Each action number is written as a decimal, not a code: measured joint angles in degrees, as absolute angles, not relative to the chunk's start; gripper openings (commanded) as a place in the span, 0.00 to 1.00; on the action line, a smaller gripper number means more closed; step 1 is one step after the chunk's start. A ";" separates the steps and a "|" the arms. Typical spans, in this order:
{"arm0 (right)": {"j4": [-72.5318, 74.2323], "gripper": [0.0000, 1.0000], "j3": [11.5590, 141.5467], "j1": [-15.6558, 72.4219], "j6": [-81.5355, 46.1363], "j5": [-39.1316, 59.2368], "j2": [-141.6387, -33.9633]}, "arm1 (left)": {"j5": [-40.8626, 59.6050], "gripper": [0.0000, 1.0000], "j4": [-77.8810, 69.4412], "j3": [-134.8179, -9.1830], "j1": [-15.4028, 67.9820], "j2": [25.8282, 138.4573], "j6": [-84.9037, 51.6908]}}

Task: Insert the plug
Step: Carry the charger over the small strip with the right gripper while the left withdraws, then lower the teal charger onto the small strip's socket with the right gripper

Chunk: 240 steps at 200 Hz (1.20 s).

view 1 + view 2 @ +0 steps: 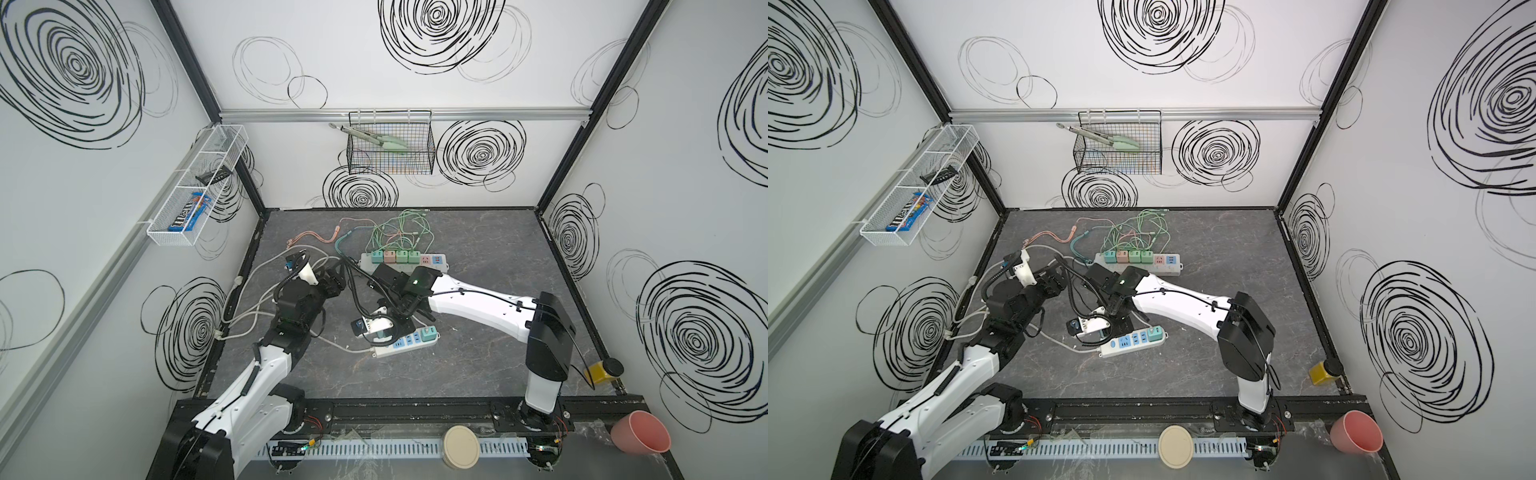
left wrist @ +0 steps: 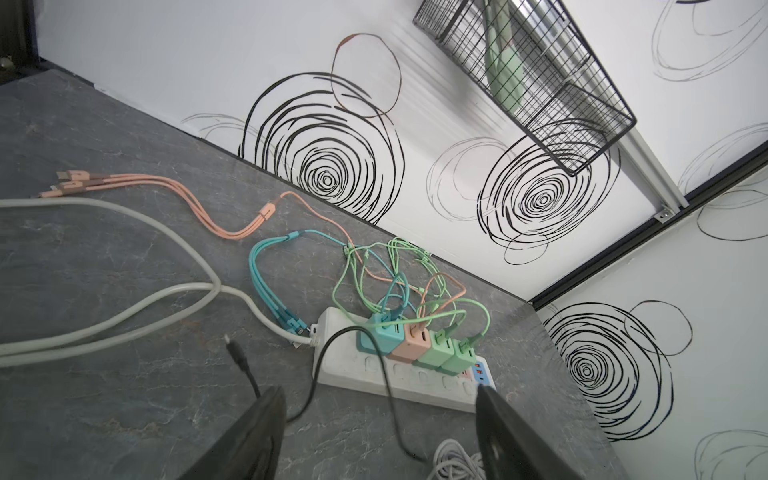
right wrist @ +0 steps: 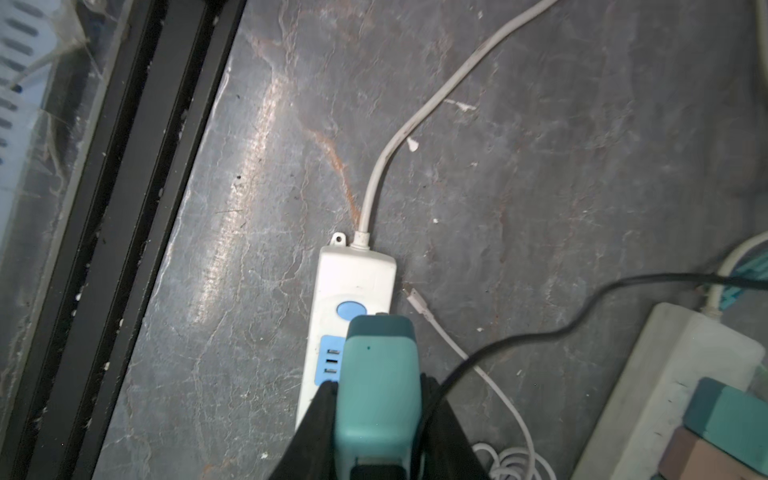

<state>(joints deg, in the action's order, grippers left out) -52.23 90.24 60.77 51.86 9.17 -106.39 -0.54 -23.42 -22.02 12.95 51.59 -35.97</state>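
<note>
Two black fingers [image 3: 316,428] of the right gripper [image 3: 378,399] clamp the teal plug [image 3: 376,365] across its broad sides, toward its rear. It sits over the near power strip [image 3: 353,270] on the desk [image 3: 540,166], beside the blue USB block [image 3: 330,361]. Whether it touches the strip cannot be told.

The plug looks like a light, rigid plastic block with smooth, rather slippery faces, so a firm squeeze on the flat sides seems the right hold. A grip nearer the pins would likely foul the socket.

Its long axis runs out from the fingers along the strip's length, free end toward the strip's cable end. The pins are hidden, so their facing is unclear.

The left gripper [image 2: 378,395] is wide open and empty near the far power strip [image 2: 345,370], with a thin black cable [image 2: 386,374] lying between its fingers.
</note>
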 measured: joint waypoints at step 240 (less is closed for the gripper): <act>-56.36 0.00 84.62 60.86 48.90 4.69 -107.11 | -2.68 0.91 -19.81 -17.61 12.95 49.78 -39.07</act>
<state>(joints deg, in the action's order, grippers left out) -56.36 84.62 60.86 48.90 4.69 -107.11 -2.68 -19.81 -17.61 12.95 49.78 -39.07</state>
